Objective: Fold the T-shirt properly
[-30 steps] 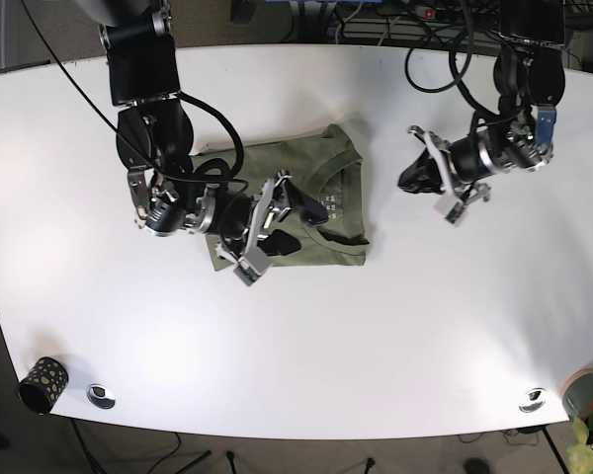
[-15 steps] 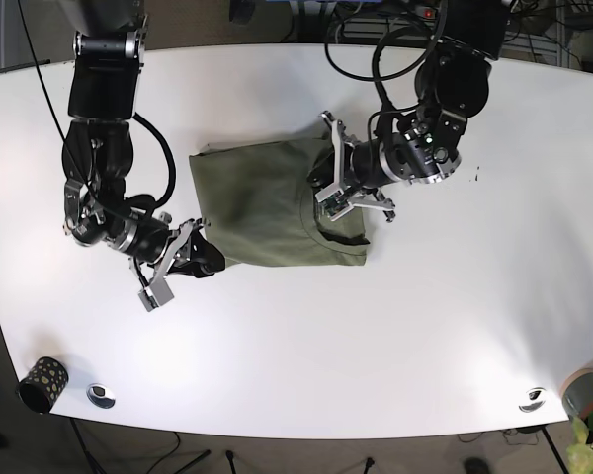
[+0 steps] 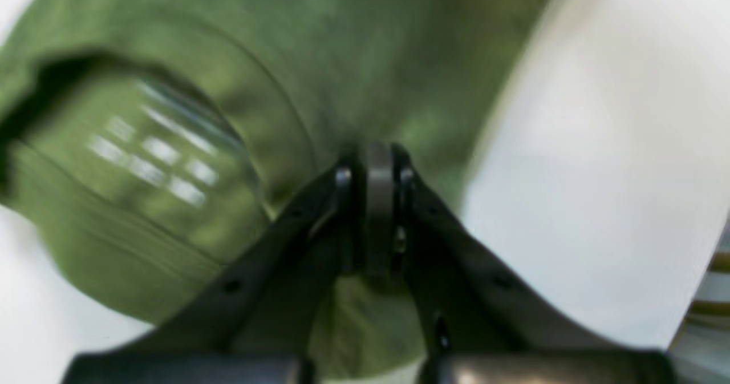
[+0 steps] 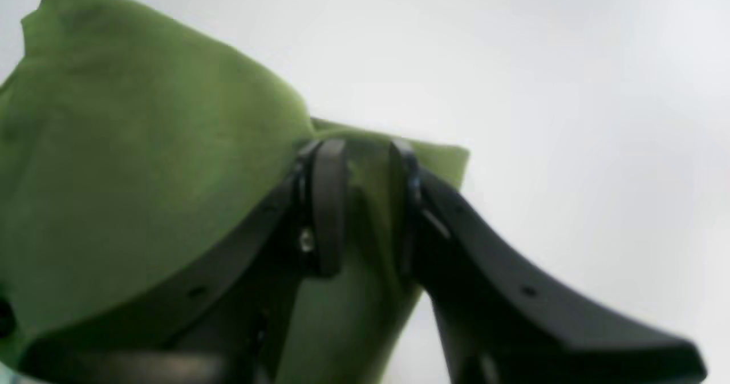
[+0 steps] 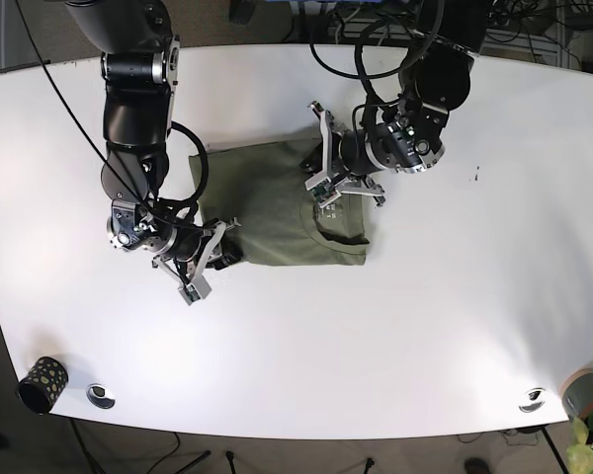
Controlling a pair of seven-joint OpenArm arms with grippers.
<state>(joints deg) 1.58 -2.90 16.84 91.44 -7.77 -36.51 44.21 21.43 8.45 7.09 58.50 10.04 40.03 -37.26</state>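
Fingers (image 3: 342,201) of my left gripper (image 3: 373,170) are pressed together, empty over the green T-shirt (image 5: 267,207) beside its collar, near the shirt's far edge. My right gripper (image 4: 359,161) has its fingers (image 4: 328,201) clamped on a fold at the opposite, near corner. The shirt lies partly folded mid-counter (image 5: 425,326), held by my right arm.

The T-shirt (image 5: 267,212) is plain olive green, with pale printed lettering inside its collar (image 3: 154,156). The table (image 5: 395,336) is white. A cup (image 5: 42,383) at the base view's lower left is black with yellowish speckles.
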